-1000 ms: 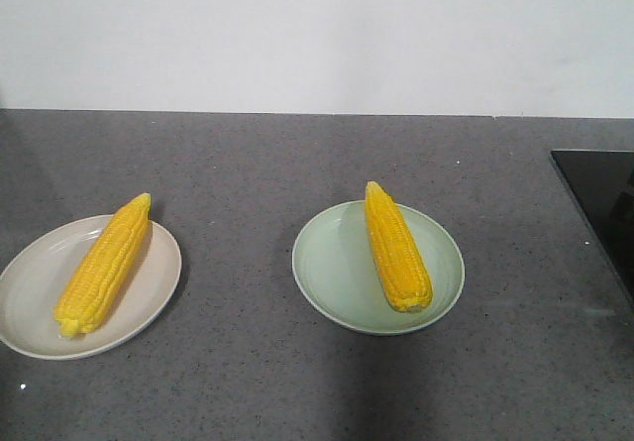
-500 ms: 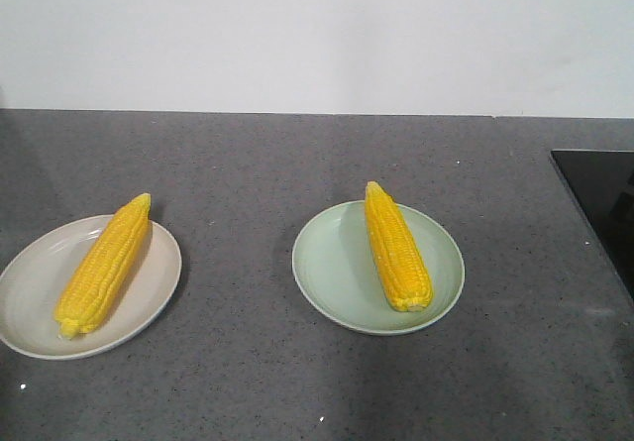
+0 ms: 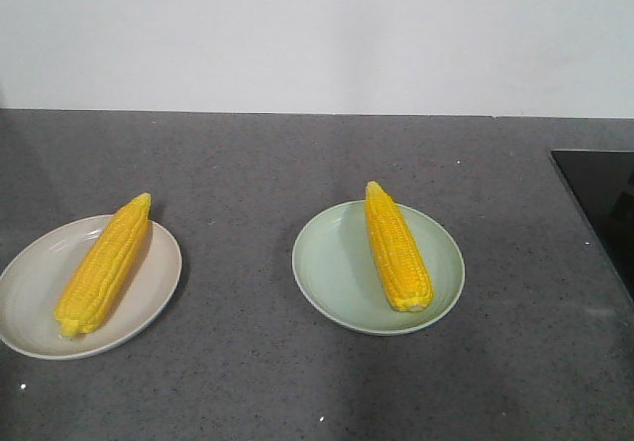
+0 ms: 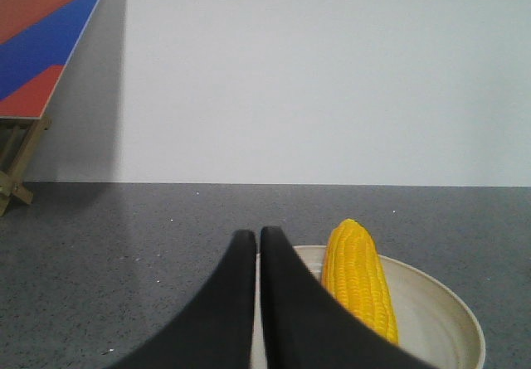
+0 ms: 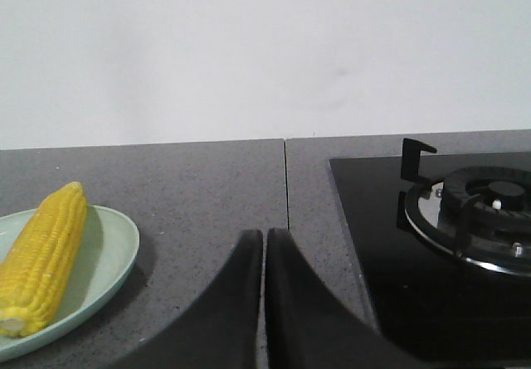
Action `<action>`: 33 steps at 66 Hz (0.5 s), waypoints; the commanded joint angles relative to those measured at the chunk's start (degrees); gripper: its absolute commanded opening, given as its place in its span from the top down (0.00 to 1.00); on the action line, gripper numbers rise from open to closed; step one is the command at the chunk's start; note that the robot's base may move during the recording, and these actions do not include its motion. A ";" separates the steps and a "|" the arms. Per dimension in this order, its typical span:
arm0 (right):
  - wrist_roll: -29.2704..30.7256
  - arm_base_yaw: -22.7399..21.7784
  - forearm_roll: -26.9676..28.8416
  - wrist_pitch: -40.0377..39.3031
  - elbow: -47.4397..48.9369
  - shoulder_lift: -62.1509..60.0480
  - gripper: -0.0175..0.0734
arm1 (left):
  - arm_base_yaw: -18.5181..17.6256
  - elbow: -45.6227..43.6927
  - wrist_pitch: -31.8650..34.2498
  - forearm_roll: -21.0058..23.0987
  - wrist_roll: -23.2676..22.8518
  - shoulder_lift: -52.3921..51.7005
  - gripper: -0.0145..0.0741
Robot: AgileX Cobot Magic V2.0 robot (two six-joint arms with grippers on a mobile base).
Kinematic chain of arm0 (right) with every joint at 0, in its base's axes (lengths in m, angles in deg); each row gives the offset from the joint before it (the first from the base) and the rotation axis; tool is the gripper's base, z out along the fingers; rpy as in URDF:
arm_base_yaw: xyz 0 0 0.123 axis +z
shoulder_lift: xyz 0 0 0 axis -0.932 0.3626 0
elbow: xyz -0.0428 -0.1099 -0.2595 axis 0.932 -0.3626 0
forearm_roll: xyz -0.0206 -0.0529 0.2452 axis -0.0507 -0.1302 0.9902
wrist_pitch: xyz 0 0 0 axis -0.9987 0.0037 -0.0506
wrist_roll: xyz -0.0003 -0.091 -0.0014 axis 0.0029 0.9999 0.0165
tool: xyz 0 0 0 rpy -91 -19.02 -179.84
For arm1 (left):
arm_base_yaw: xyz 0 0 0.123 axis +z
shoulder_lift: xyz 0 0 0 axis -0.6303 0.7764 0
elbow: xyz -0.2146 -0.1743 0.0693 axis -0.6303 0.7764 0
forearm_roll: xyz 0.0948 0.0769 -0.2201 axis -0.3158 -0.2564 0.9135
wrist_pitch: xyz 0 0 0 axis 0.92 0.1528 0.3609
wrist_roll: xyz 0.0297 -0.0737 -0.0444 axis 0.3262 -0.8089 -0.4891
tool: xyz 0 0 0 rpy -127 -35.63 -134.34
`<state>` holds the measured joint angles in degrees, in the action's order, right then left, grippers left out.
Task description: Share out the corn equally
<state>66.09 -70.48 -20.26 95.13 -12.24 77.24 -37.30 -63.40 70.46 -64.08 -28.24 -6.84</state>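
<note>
On the dark speckled tabletop (image 3: 258,164), the left corn (image 3: 102,266) lies in a beige plate (image 3: 25,297) near the front-left edge. Its long axis runs diagonally, with the tapered tip pointing to the back right and the blunt end to the front left. The right corn (image 3: 396,247) lies along the right half of a pale green plate (image 3: 332,268) near the middle, its tip pointing to the back and slightly left, its blunt end at the front rim.

In the left wrist view the left claw (image 4: 256,240) hangs just before the beige plate, its two black fingers pressed together and holding nothing. In the right wrist view the right claw (image 5: 264,238) is likewise pressed together and empty, above bare tabletop between the green plate and a black stove top (image 5: 390,245) with a gas burner (image 5: 477,216).

No readable writing shows anywhere. Compared with a second ago, both cobs and both plates lie just as they did.
</note>
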 commanded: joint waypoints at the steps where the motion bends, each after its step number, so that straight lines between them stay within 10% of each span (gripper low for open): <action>1: 0.97 -0.34 -0.97 -4.86 1.50 -1.07 0.81 | -0.06 0.76 4.50 0.54 -0.56 -0.94 0.84; 33: 0.97 -0.34 -1.74 -12.19 -8.44 -4.91 0.81 | -0.06 0.76 4.50 0.54 -0.56 -0.94 0.84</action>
<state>66.67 -70.48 -21.23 88.71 -20.62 72.65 -37.30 -63.40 70.51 -64.08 -28.24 -6.84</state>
